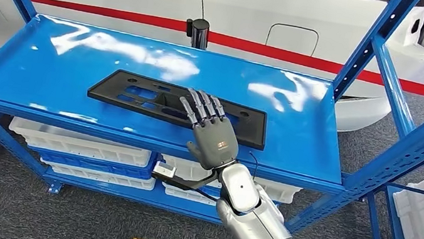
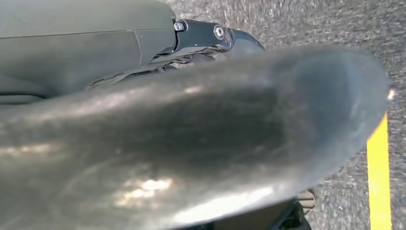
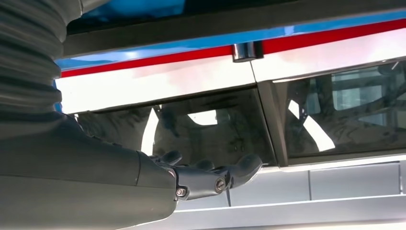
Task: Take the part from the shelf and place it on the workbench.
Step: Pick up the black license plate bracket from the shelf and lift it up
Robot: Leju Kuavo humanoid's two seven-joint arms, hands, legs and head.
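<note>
Shelving [image 1: 26,69] in blue steel carries one black part [image 1: 137,92], lying flat mid-shelf, which we judge leaves its near edge reachable. We see one right hand [image 1: 210,133], fingers spread, holding nothing, poised over the part's right end, apparently approaching a grasp. We see the blurred left hand hanging open.

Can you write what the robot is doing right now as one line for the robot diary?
phase: reaching | right hand: open, fingers over black part | part: flat on blue shelf | left hand: hanging
</note>
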